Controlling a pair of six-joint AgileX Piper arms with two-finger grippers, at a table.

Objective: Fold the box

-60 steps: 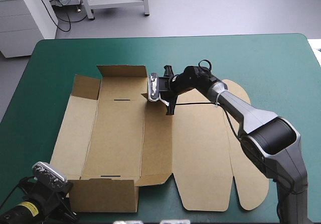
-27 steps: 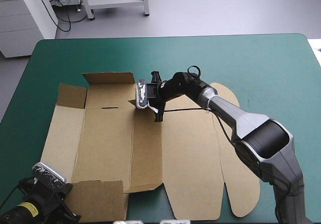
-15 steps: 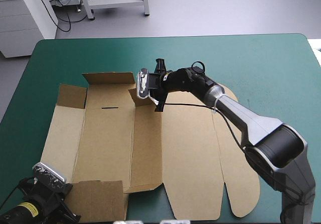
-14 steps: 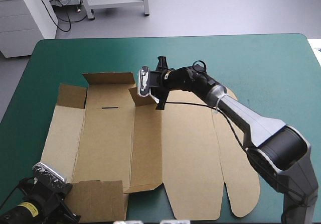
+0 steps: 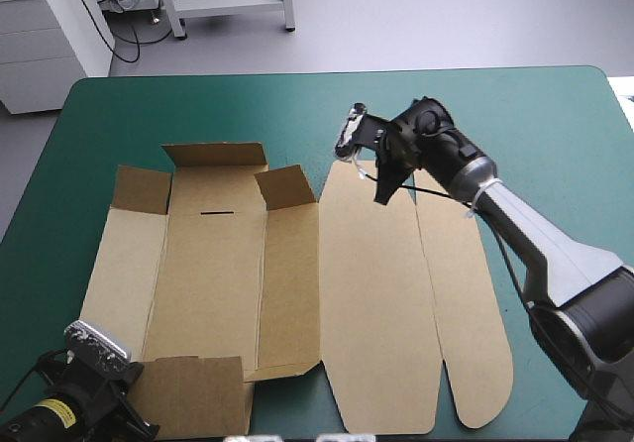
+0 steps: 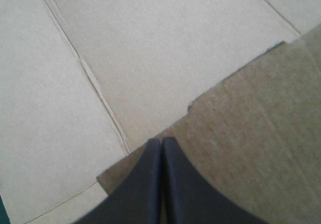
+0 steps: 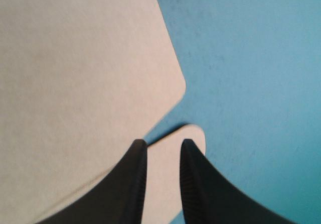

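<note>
The brown box (image 5: 376,303) lies as a cut sheet on the teal-green cover, lid panels flat at the right. Its far wall (image 5: 216,155) and a small far flap (image 5: 287,186) stand raised, and a near flap (image 5: 193,392) is up too. My right gripper (image 5: 369,157) hovers over the far end of the lid, clear of the board. In its wrist view the right gripper (image 7: 159,143) is open a little over a rounded lid tab (image 7: 85,83). At the near-left corner my left gripper (image 6: 161,142) is shut, empty, beside the near flap's edge (image 6: 251,148).
Bare teal-green cover (image 5: 535,125) runs along the far side and to the right of the box. The box's near end reaches the table's near edge. The left side panel (image 5: 124,254) lies close to the table's left edge.
Earlier the right gripper was at the small far flap and pulled the box's far end to the left. It has since let go and swung right to the lid's far end.
</note>
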